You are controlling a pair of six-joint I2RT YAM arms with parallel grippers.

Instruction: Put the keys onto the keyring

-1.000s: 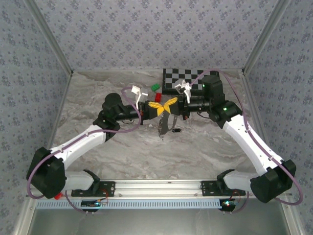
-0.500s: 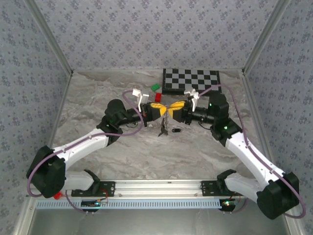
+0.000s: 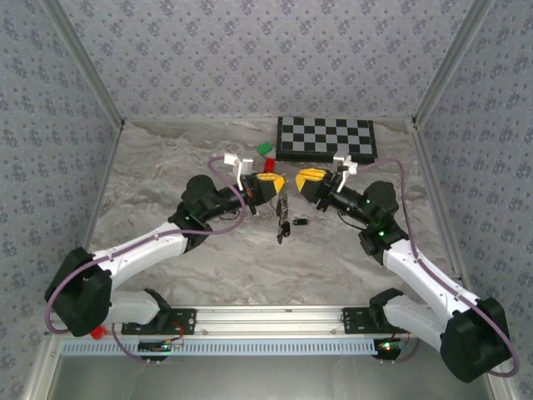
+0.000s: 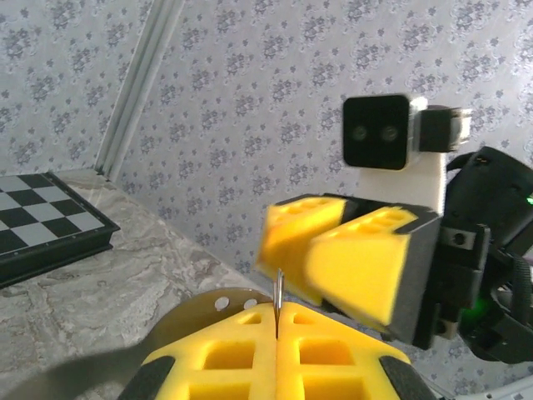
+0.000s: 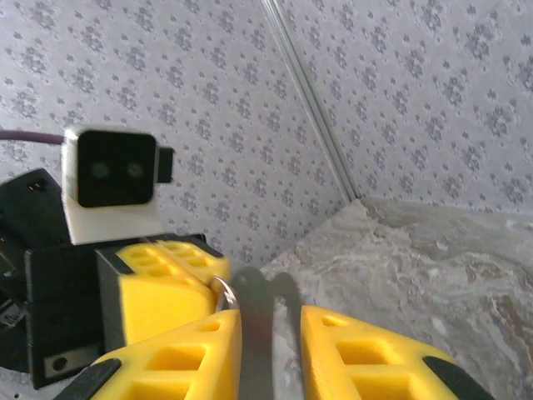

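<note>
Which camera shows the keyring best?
Right wrist: a curved piece of the keyring pokes from the shut left gripper. The left wrist sees it edge-on, a thin sliver. From above it is too small to tell.

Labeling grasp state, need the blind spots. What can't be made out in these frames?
Top view: the dark strand hanging below the left pincer is too small to identify or to count its pieces.
Left wrist view: the shut pads hide all but a thin metal edge.
Right wrist view: the keyring shows as a short wire arc; the rest is hidden behind the right pincer finger.
</note>
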